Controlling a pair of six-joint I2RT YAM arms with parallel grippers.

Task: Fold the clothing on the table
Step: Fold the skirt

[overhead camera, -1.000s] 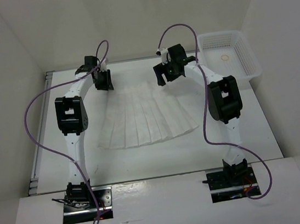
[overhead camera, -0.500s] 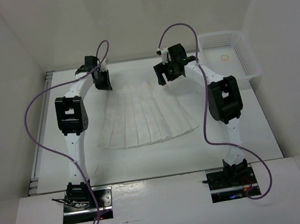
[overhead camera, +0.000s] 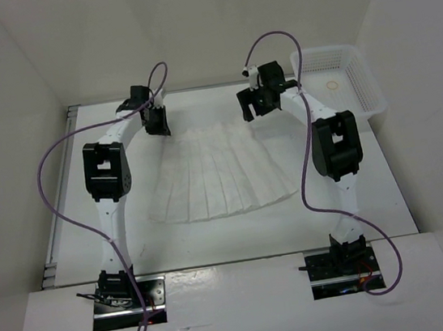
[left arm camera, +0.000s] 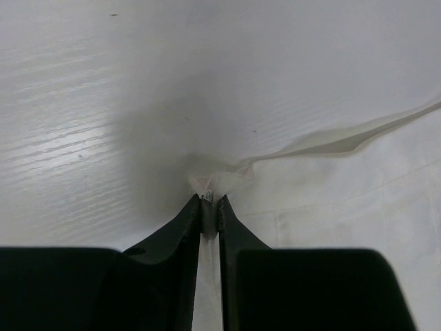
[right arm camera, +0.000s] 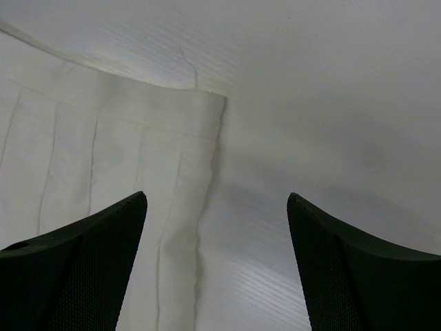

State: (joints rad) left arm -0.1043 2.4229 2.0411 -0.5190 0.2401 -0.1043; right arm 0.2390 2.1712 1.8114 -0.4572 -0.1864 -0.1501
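The clothing, a white pleated skirt (overhead camera: 218, 174), lies flat on the table (overhead camera: 82, 224), waistband at the far side and hem toward the arms. My left gripper (overhead camera: 160, 130) is at the waistband's left corner. In the left wrist view its jaws (left arm camera: 209, 201) are shut on a bunched bit of that corner, and the skirt (left arm camera: 344, 207) spreads to the right. My right gripper (overhead camera: 253, 114) hangs open over the waistband's right corner. From the right wrist, the skirt's side edge (right arm camera: 207, 179) runs between the wide-apart fingers of that gripper (right arm camera: 216, 198), with nothing gripped.
A white perforated basket (overhead camera: 364, 81) stands at the table's far right corner, with a small ring lying in it. White walls enclose the table on the left, back and right. Purple cables loop above both arms.
My left gripper has closed on the waistband's left corner. Both grippers have shifted a little to the right. The skirt has barely moved.
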